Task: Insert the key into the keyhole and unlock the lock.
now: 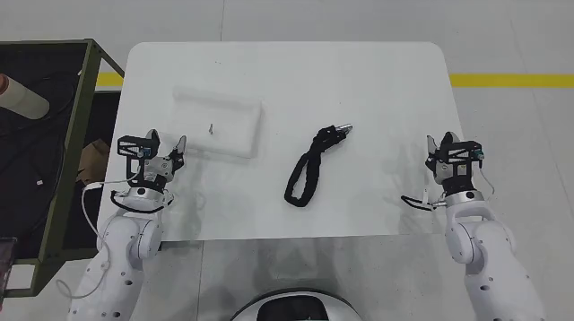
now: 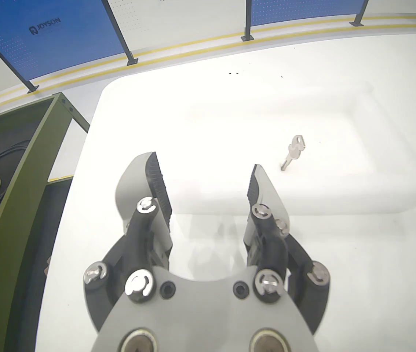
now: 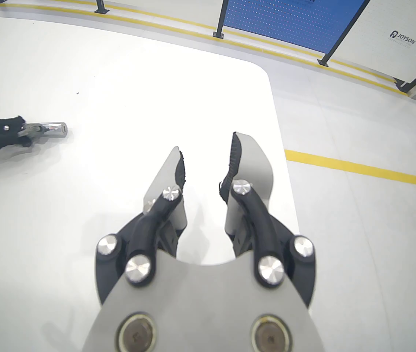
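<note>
Fingers [image 2: 158, 184] spread wide on the left gripper [image 2: 203, 162], narrower on the right gripper [image 3: 206, 141], both empty. Key [image 2: 293, 152] stands tilted; lock [image 1: 318, 142] lies diagonal, metal end upper right.

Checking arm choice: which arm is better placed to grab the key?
Left. The left gripper, open, is beside the white foam block where the key stands; the right gripper is across the table, beyond the lock.

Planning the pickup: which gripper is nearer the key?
Left. The left gripper sits just short of the key; the right gripper is beyond the lock, at the opposite table edge.
</note>
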Robot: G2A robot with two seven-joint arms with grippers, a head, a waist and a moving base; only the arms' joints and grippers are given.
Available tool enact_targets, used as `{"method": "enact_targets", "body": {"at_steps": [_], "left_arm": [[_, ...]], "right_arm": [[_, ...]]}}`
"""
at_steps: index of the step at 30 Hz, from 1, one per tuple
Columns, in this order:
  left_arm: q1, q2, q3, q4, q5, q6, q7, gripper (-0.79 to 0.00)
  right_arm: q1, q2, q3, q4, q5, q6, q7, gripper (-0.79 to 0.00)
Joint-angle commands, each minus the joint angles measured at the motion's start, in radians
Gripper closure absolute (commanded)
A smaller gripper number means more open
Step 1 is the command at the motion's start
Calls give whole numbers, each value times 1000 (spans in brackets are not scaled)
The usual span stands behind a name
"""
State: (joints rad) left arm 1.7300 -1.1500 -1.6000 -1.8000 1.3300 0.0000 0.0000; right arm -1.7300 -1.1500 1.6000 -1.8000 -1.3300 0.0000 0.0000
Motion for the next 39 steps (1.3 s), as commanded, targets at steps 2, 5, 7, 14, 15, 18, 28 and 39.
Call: {"method": "enact_targets", "body": {"at_steps": [2,5,7,14,15,18,28,39], "left_arm": [[0,0,0,0,0,0,0,-474],[0,0,0,0,0,0,0,-474],[0,0,0,0,0,0,0,-474],[0,0,0,0,0,0,0,-474],[0,0,2,3,-7,-8,-9,-785],[-52,5,-18,-19,-56,-79,-154,-785],[-494,36,-52,15,-481,-265,-1101,-785],[-901,72,263,358,-702,-272,-1536,-493]], "right_arm": [[0,0,0,0,0,0,0,-260],[0,0,0,0,0,0,0,-260],[0,0,0,0,0,0,0,-260],[0,0,0,0,0,0,0,-260],[0,0,0,0,0,0,0,-785],[0,0,0,0,0,0,0,-785],[0,0,0,0,0,0,0,-785],[0,0,0,0,0,0,0,-785]]}}
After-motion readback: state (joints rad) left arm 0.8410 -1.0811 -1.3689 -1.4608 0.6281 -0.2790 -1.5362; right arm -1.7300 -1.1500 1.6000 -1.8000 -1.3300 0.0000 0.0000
